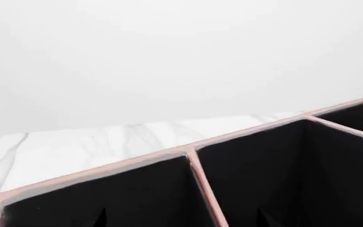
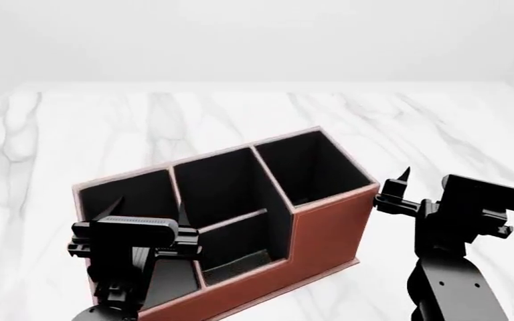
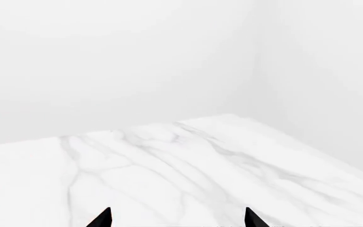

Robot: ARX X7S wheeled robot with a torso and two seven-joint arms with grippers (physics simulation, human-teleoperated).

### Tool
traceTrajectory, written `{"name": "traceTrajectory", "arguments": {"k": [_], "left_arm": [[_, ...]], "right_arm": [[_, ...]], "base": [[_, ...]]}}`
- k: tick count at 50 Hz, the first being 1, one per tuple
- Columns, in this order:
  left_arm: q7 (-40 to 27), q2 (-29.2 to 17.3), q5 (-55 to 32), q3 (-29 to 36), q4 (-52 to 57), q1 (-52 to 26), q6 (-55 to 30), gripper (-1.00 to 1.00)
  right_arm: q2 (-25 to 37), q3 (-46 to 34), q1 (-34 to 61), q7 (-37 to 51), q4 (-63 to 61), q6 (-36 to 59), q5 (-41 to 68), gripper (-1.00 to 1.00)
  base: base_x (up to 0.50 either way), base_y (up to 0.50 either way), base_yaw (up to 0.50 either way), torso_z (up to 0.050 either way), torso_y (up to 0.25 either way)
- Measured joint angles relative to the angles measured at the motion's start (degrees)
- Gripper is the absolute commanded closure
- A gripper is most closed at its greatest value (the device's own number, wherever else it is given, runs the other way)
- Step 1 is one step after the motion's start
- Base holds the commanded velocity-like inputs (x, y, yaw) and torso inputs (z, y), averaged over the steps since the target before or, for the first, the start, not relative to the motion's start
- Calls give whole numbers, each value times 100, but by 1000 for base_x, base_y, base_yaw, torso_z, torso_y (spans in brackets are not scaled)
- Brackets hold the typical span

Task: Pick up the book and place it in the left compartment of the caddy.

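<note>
Two grippers show in the head view, one at each end of the caddy (image 2: 328, 231), which stands at an angle on the white marble table (image 2: 78, 134). The left gripper (image 2: 147, 212) hovers over the caddy's left compartment (image 2: 125, 197), its two pointed fingertips (image 2: 112, 207) spread well apart with nothing between them; in the left wrist view those tips appear only as small dark points against the black lining, above the pinkish rim and thin dividers of the caddy (image 1: 194, 153). The right gripper (image 2: 398, 187) hangs just beside the caddy's right end wall, close to its upper corner but apart from it as far as can be told; in the right wrist view its fingertips (image 3: 102, 218) stand wide apart over bare marble table (image 3: 168, 165), holding nothing. The book cannot be seen in any view: the left arm's body covers the front part of the left compartment, and the visible slots show only black lining. The middle section is split by a low divider, and the square right slot sits behind the stepped-down front.
</note>
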Motion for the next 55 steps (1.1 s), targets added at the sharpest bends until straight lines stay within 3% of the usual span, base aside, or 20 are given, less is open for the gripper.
{"name": "traceTrajectory", "arguments": {"k": [39,46,55], "left_arm": [[-15,-96,-179,85,50,-4,-60,-100],[362,-364,-742,261,730,-322,-1180,-100],[1107,-446,-2526,20,1562,-1619,-3671,-100]], "right_arm": [[383,138,648,56,1297,-167,-81,-100],[405,139,690,59,1323,-141,-65,-100],[419,104,743,52,1325,-103,-53,-100]], "base": [[0,0,0,0,0],[0,0,0,0,0],[0,0,0,0,0]]}}
